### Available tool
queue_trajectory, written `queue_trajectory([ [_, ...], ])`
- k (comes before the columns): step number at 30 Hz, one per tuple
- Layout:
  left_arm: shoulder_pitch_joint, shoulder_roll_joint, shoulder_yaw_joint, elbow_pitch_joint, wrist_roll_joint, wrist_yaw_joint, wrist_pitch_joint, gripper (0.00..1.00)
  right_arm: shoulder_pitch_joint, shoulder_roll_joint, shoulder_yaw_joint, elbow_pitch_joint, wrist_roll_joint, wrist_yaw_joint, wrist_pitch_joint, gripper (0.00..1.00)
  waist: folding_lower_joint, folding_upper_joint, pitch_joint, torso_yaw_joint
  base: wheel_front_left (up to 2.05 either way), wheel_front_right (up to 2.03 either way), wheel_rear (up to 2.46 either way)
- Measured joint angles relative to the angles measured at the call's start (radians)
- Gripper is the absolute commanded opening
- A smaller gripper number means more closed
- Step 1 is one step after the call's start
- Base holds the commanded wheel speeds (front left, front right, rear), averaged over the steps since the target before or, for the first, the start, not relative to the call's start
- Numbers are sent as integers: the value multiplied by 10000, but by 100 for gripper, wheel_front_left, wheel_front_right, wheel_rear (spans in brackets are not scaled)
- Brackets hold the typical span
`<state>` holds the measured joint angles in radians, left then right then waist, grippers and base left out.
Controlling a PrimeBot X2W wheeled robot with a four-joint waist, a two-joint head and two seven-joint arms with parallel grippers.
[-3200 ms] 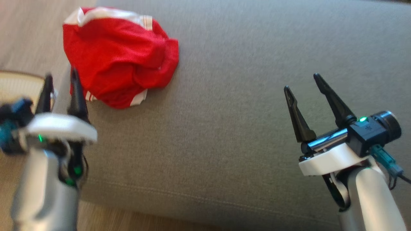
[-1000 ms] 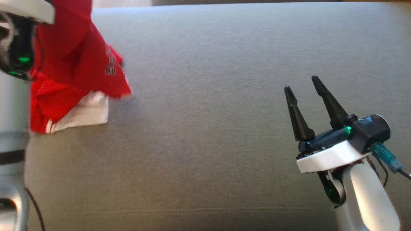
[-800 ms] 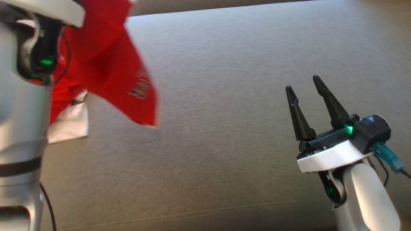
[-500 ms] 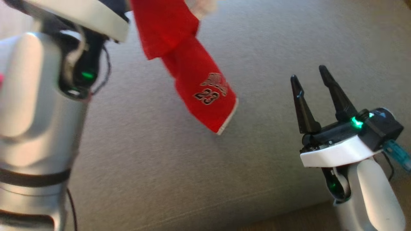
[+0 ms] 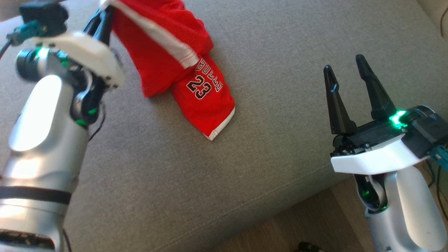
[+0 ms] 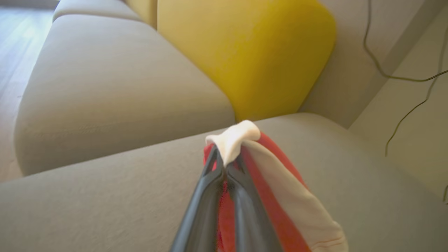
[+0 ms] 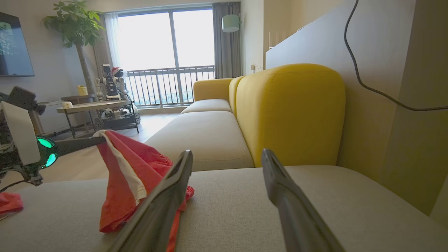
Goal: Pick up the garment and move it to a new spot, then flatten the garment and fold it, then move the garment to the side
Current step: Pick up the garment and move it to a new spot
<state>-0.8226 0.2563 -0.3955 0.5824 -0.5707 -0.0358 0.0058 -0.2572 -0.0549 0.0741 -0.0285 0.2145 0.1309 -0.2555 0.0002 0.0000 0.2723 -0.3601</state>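
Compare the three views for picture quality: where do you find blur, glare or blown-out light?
Head view: glare whitens the left forearm, the left gripper looks smeared, yet the garment shows a readable 23. Left wrist view: soft throughout, yellow cushion out of focus. Right wrist view: window blown out white, right gripper blurred near the lens.

The garment (image 5: pixel 157 70) is showing bright red, with a broad white band running across it, a white hem marked by thin red lines, and black lettering outlined in white reading BULLS and 23. The sofa seat (image 5: pixel 280 52) is looking plain grey-beige, and its backrest (image 6: pixel 245 52) is glowing mustard yellow. The right gripper (image 5: pixel 343 62) is showing black jaws, a white housing and a green light. The floor (image 5: pixel 297 224) is showing brown wood grain.
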Motion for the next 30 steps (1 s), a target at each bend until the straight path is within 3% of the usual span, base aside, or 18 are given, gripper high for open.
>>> queue_trajectory([
  [4, 35, 234, -23, 968, 151, -65, -257, 100, -7, 4, -4, 8, 56, 0, 0, 100, -1, 0, 41, 143, 0, 0, 0],
  [12, 53, 240, 268, 945, 104, -180, -1639, 100, -11, 10, -67, 142, -284, 0, 0, 100, -1, 0, -256, 894, 0, 0, 0],
  [20, 1830, 414, 414, -966, 4, -48, -2249, 100, 168, 10, -198, 562, -884, 0, 0, 100, -2, 0, -1028, 2058, 0, 0, 0],
  [25, 3719, 573, 370, -2633, 113, 399, -2449, 100, 810, 13, -474, 991, -1009, 0, 0, 100, -3, 0, -1602, 2779, 0, 0, 0],
  [30, 5897, 94, 138, -3572, 531, 918, -2552, 100, 1464, 25, -773, 1453, -1097, 0, 0, 100, -3, 0, -2216, 3524, 0, 0, 0],
])
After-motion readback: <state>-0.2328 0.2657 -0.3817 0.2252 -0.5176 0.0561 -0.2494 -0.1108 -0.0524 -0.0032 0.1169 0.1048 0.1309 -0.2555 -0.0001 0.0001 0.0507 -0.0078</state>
